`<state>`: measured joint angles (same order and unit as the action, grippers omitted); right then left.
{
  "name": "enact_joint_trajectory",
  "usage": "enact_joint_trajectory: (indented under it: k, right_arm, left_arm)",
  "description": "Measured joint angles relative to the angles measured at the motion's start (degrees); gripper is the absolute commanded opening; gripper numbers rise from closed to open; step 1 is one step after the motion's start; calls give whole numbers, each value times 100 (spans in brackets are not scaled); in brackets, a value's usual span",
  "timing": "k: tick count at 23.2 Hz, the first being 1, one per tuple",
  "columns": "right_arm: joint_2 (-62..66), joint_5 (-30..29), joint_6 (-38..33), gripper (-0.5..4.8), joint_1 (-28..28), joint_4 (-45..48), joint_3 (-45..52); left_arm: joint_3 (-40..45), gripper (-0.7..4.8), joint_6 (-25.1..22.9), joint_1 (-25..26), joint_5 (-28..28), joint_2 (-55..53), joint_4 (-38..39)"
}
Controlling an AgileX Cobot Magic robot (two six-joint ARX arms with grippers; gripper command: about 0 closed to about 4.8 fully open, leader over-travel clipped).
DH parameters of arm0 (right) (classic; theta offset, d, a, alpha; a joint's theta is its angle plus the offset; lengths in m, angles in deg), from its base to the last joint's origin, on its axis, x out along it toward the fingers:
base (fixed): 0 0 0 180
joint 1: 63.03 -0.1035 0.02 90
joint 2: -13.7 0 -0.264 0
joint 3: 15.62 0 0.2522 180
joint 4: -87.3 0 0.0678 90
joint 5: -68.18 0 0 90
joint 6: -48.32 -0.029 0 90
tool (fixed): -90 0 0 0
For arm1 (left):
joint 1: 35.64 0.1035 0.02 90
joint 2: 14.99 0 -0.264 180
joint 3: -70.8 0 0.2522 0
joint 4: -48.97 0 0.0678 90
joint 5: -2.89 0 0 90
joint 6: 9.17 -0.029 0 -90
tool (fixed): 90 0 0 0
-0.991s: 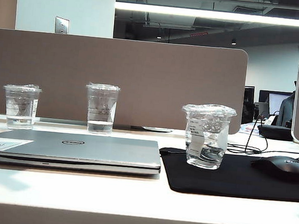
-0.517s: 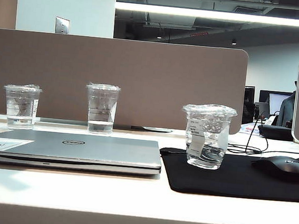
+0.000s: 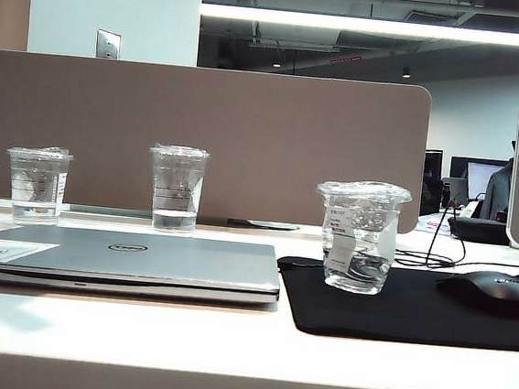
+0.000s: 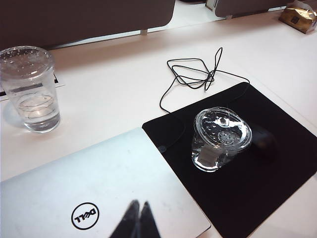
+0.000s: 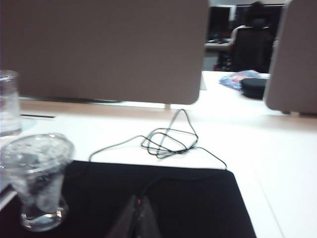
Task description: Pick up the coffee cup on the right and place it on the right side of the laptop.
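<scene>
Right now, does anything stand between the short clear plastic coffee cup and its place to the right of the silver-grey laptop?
Nothing visible does: the coffee cup already stands on the black mouse mat, right of the laptop. Both grippers, left and right, are shut and apart from it.

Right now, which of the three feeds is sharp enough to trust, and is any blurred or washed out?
Exterior view: sharp, coffee cup and laptop crisp, ceiling strip light blown out. Left wrist view: clear, glare on the cup's film top, left claw tips dark and soft. Right wrist view: blurred throughout, cup smeared, white desk overexposed, right claw indistinct.
</scene>
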<state>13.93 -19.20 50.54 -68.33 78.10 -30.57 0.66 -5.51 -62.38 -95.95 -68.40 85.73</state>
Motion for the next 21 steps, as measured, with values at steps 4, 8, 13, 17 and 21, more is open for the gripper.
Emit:
enact_joint_trajectory:
  k: [4,8,13,17,21]
  right_arm:
    - [-15,42,-48,-8,52,-74,76]
    - [-15,175,-50,-8,144,-267,76]
    - [-15,-407,-52,-8,404,-234,76]
    - [-15,-516,-52,-8,431,-234,76]
    - [-15,-525,-52,-8,424,-278,76]
  left_arm:
    - [0,-5,0,0,0,4,-7]
    - [0,-5,0,0,0,2,-2]
    - [0,-5,0,0,0,4,-4]
    - [0,-5,0,0,0,4,-4]
    - [0,-5,0,0,0,2,-4]
